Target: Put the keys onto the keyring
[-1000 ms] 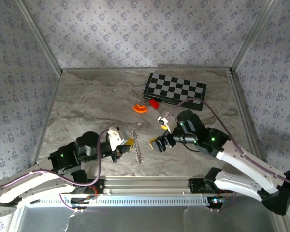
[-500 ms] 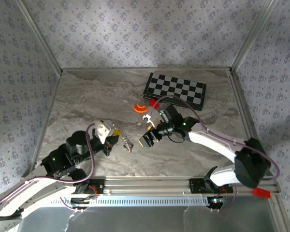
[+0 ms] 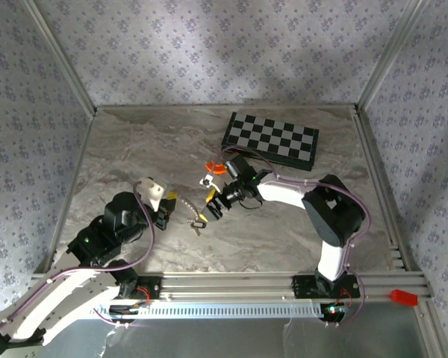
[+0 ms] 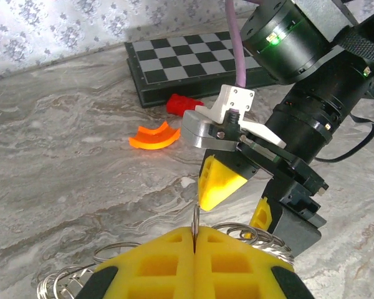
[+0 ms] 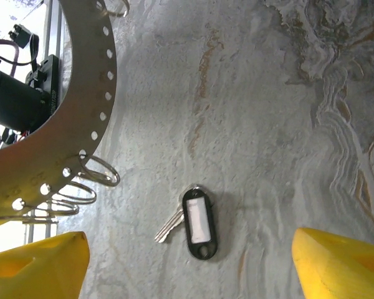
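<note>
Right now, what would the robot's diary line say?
left gripper: shut on keyring | right gripper: open, above key | key: lying on table, not yet on keyring

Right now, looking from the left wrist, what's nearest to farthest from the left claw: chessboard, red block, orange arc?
From the left claw:
1. Orange arc, ahead, slightly left.
2. Red block, just behind it.
3. Chessboard, farthest back.
</note>
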Action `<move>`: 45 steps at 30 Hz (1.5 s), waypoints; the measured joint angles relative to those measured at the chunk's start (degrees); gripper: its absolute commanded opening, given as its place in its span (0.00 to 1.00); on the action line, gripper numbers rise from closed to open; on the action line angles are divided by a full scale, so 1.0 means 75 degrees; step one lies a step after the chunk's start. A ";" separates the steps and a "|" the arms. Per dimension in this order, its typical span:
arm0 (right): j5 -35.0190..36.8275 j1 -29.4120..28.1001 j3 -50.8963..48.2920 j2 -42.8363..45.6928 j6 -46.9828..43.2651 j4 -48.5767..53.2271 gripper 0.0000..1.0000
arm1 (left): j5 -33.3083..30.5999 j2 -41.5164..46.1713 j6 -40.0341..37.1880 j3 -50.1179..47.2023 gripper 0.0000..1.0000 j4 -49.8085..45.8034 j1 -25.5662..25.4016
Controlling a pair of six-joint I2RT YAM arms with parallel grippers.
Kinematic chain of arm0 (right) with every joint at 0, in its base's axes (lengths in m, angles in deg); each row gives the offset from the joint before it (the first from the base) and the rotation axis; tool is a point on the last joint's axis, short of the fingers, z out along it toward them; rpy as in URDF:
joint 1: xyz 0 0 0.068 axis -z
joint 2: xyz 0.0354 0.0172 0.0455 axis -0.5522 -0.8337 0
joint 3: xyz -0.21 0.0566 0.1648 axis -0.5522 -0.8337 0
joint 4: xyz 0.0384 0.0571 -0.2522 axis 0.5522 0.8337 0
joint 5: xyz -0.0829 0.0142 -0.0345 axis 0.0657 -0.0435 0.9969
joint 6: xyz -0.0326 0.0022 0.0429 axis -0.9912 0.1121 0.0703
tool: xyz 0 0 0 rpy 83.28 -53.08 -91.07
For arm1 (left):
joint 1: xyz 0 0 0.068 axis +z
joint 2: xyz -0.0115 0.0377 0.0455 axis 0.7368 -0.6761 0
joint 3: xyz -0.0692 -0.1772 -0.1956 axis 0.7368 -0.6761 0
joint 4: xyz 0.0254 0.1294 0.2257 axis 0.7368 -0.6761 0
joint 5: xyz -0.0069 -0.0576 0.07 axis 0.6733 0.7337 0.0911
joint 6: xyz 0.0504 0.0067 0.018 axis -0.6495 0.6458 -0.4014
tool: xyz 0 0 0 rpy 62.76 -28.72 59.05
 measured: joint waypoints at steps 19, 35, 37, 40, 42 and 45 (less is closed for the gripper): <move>-0.0866 -0.0102 0.1084 -0.1577 -0.0694 0.0562 0.59 | 0.1518 0.0469 0.0638 -0.0382 0.00 0.1070 0.1536; -0.1172 -0.0361 0.1667 -0.2226 -0.1037 0.1189 0.37 | 0.2119 0.0924 0.0950 -0.0717 0.00 0.1725 0.1824; -0.1169 -0.0393 0.1722 -0.2296 -0.1046 0.1201 0.34 | 0.2119 0.0924 0.0959 -0.0717 0.00 0.1728 0.1824; -0.1169 -0.0396 0.1786 -0.2355 -0.1058 0.1209 0.32 | 0.2119 0.0924 0.0959 -0.0717 0.00 0.1725 0.1824; -0.1169 -0.0396 0.1798 -0.2366 -0.1064 0.1209 0.28 | 0.2119 0.0924 0.0962 -0.0717 0.00 0.1728 0.1824; -0.1166 -0.0411 0.1807 -0.2407 -0.1087 0.1207 0.22 | 0.2119 0.0924 0.0973 -0.0717 0.00 0.1728 0.1833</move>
